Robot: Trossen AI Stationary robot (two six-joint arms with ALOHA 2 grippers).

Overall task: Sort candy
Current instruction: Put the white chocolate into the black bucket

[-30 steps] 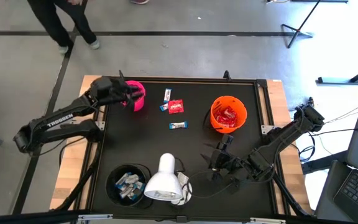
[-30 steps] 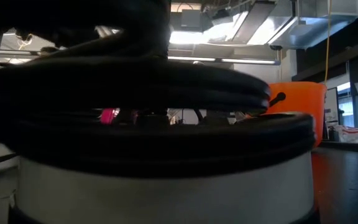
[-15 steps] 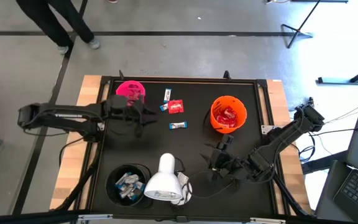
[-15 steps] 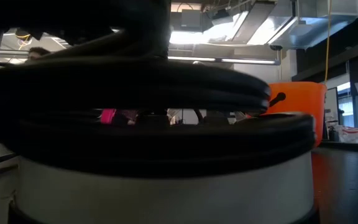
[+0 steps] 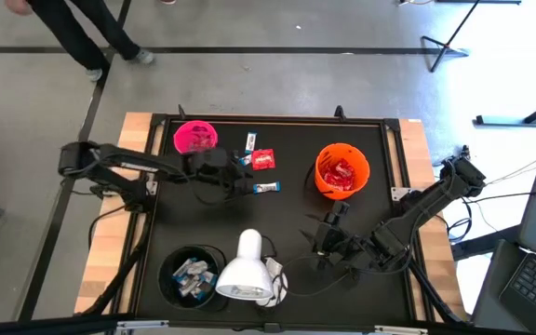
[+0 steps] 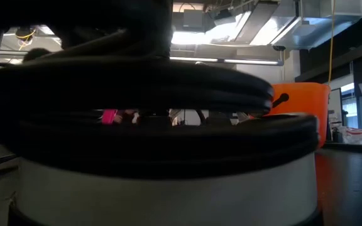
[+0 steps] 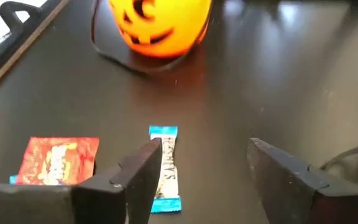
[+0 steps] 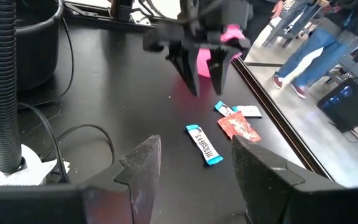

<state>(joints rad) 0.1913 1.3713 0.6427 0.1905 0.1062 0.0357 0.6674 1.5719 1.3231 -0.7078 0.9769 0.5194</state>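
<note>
Candy is mostly sorted: red packets fill the orange cup (image 5: 342,172) and bars the black cup (image 5: 192,275), while a blue-white bar (image 5: 267,187), a red packet (image 5: 263,159) and others remain mid-table toward the far edge. Left gripper (image 5: 238,181), fingers spread and empty, has swung from the pink cup (image 5: 195,137) to hover beside the bar. Right gripper (image 5: 328,240) waits near the front edge, fingers apart.

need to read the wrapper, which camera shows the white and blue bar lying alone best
The left wrist view: the white and blue bar lies close up, just beyond the open left claw. The right wrist view shows it smaller; the high view as a speck. The low view is blocked.
</note>
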